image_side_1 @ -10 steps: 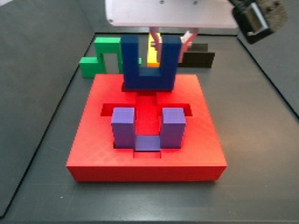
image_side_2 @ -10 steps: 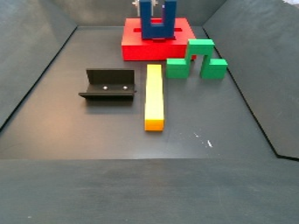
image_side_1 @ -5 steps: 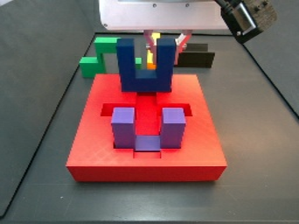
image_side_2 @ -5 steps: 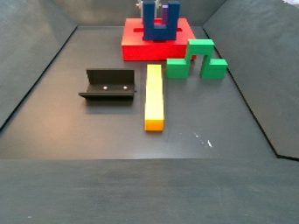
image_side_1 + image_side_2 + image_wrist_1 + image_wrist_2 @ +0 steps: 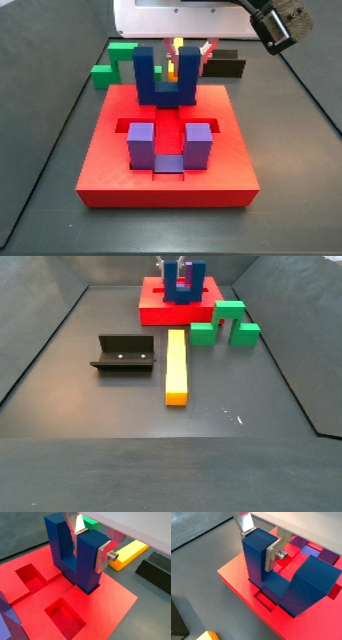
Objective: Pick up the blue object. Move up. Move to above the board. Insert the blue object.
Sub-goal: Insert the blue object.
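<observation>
Two silver fingers of our tool (image 5: 91, 543) clench one prong of the dark blue U-shaped block (image 5: 75, 554), prongs-up, directly beneath it over the thick red recessed board (image 5: 107, 599), so we judge insertion underway.

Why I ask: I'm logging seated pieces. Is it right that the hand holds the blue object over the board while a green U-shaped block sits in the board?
Not green: the seated U-shaped block is purple, per a side view. The hand does hold the blue object over the board.

The gripper (image 5: 174, 52) hangs at the frame's upper centre, fingers (image 5: 105, 556) (flat silver plates) clamped on the blue object (image 5: 175, 78).
</observation>
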